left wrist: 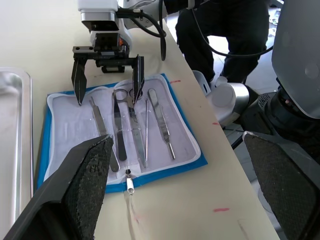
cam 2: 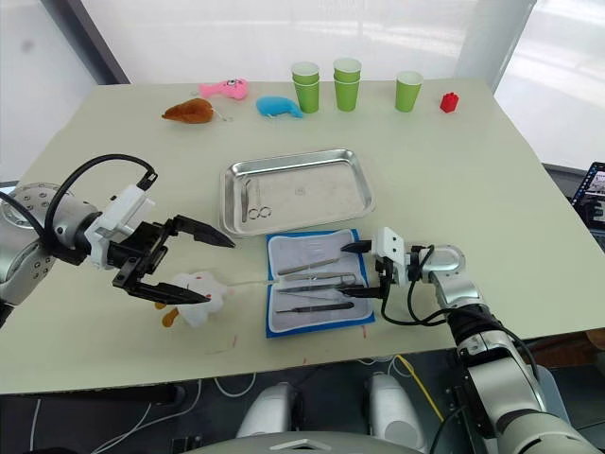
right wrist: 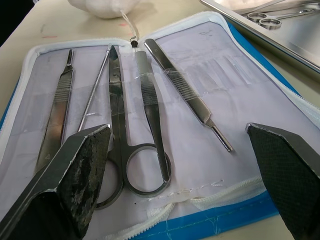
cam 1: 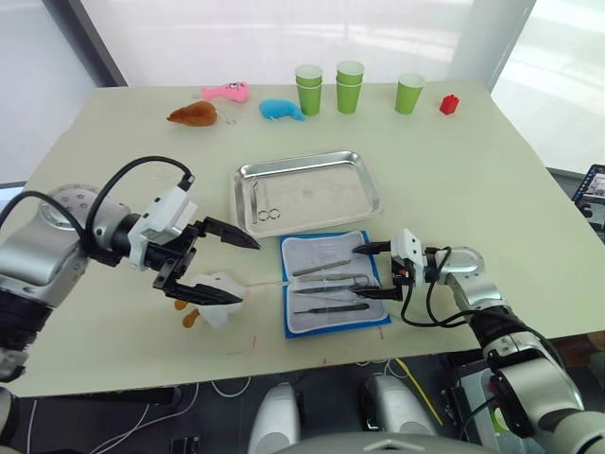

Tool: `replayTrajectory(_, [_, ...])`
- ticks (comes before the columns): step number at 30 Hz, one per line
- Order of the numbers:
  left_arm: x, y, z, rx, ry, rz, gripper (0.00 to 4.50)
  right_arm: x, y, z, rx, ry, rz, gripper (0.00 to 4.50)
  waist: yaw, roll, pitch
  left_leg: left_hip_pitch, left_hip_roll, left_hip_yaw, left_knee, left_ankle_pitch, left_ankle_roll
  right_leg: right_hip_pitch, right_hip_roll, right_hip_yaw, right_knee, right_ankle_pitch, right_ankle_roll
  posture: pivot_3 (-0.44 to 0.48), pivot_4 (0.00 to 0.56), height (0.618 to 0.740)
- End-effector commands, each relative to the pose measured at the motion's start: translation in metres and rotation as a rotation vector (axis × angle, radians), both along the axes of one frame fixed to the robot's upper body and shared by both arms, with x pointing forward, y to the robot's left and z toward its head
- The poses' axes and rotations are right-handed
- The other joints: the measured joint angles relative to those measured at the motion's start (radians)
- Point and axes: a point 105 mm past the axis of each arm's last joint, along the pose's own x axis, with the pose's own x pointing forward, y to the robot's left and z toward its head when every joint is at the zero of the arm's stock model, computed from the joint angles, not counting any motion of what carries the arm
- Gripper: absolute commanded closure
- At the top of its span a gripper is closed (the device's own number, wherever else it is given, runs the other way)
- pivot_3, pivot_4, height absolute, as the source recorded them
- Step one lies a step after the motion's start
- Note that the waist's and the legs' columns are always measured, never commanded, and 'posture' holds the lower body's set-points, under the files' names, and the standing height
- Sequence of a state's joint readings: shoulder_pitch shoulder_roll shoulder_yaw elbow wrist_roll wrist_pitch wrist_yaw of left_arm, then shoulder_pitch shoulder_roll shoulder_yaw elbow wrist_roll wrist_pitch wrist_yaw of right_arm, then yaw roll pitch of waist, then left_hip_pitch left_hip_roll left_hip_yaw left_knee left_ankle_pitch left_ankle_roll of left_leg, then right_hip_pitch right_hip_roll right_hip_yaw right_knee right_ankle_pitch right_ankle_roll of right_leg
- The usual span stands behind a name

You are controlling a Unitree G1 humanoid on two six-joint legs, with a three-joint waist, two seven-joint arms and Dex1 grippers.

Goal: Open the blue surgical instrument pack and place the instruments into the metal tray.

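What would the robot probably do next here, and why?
Probably lower the right gripper and close on one tool. The blue surgical instrument pack already lies open, that gripper hovers open over the instruments in it, and the metal tray holds only one pair of scissors and another thin tool.

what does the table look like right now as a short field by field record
pack: flat bright-blue fabric instrument pack, lying open, pale lining up
instruments in pack: thin silver tools in the lining, including ring-handled scissors
tray: shallow shiny steel tray behind the pack, one pair of scissors and another thin tool inside
right hand: open, over the pack's right edge
left hand: open, above a white plush toy left of the pack
far edge: five green paper cups, small red block, three plush toys
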State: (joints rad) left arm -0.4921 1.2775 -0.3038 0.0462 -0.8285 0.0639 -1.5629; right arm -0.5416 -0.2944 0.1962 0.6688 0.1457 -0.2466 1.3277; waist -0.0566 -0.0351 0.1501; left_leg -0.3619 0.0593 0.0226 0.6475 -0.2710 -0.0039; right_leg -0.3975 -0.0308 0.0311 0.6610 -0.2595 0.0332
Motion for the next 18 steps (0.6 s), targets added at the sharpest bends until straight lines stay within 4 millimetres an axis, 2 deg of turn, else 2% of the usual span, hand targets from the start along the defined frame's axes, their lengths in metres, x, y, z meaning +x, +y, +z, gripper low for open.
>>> replayTrajectory(1, [-0.01,-0.006,0.007,-0.014,-0.003,-0.09,0.09,-0.023,-0.008,-0.041,-0.116,0.139,0.049,0.0,0.002,0.0,0.001,0.0,0.0,0.0,0.0,0.0,0.0,0.0,0.0,0.0,0.0,0.0,0.0,0.0,0.15,0.74])
replayTrajectory(10, [-0.003,-0.004,0.009,-0.06,-0.022,-0.061,0.09,-0.024,-0.012,-0.037,-0.108,0.124,0.084,0.0,0.018,0.0,0.001,-0.001,0.0,0.0,0.0,0.0,0.0,0.0,0.0,0.0,-0.001,-0.001,-0.001,0.0,0.15,0.74])
replayTrajectory(18, [0.024,-0.017,-0.016,-0.021,-0.122,0.061,0.09,-0.024,-0.012,-0.038,-0.104,0.124,0.079,0.0,0.018,-0.001,0.001,-0.001,0.0,0.0,0.0,0.0,0.0,0.0,0.0,0.0,0.0,0.0,-0.002,0.0,0.15,0.74])
